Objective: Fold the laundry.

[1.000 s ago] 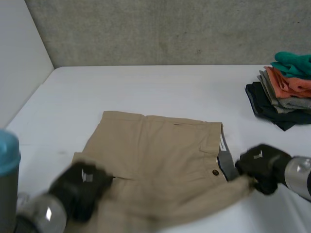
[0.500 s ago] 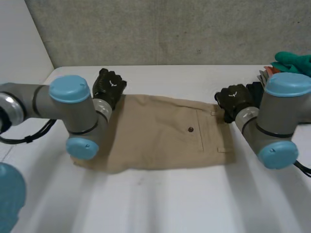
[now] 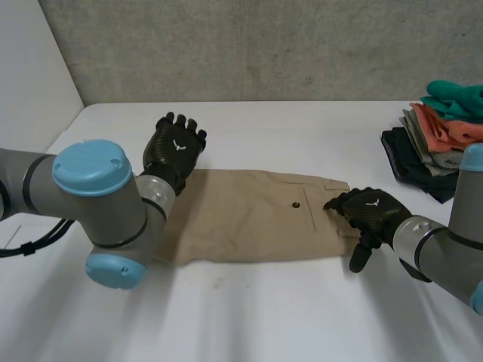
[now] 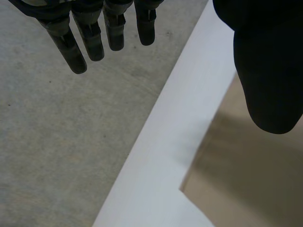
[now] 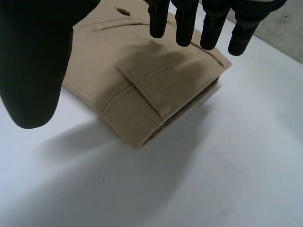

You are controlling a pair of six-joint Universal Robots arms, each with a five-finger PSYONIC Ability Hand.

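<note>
The white table (image 3: 302,128) carries the tan shorts (image 3: 256,215), folded into a long flat band across its middle, between the two arms. A pile of folded clothes (image 3: 441,143) sits well apart at the table's far right edge, with green and orange pieces on top of dark ones. The left hand (image 3: 175,148) hovers at the shorts' far left corner, fingers (image 4: 90,33) straight and spread, holding nothing. The right hand (image 3: 371,213) hangs over the opposite end, by the back pocket (image 5: 165,80), with its fingers (image 5: 184,21) loose and apart and nothing gripped; whether it touches the cloth I cannot tell. A small dark button (image 3: 295,203) shows just beside it.
</note>
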